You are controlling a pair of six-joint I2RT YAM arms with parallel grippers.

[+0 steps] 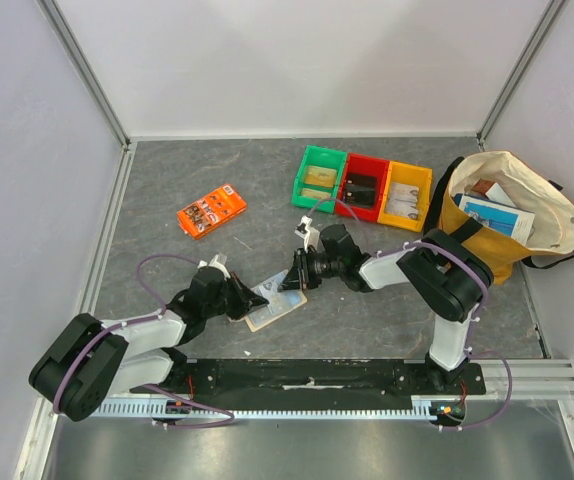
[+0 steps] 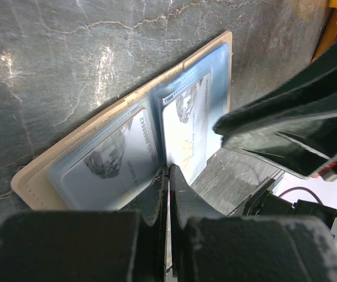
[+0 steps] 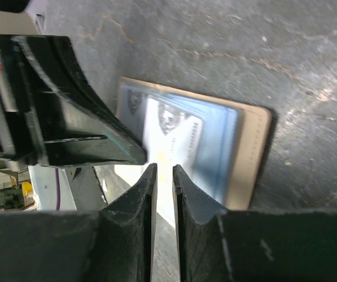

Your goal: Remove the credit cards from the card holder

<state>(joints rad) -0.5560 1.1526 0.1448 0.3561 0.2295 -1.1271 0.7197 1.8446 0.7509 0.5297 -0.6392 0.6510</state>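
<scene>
While the closed left gripper (image 2: 168,170) rests on the near fold of the open beige folding card holder (image 1: 273,312), lying centre-near on the grey table (image 1: 267,200), the right gripper (image 3: 161,168), jaws narrowly parted and grip unclear, meets the right-hand pale blue plastic credit card (image 3: 177,132).

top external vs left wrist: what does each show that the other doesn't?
Top only: orange flat packet, green and red bins, cream-and-mustard tote bag, both arms whole. Left wrist only: two pale blue credit cards side by side in clear sleeves. Both: open beige card holder, shut left gripper, right gripper at it.
</scene>
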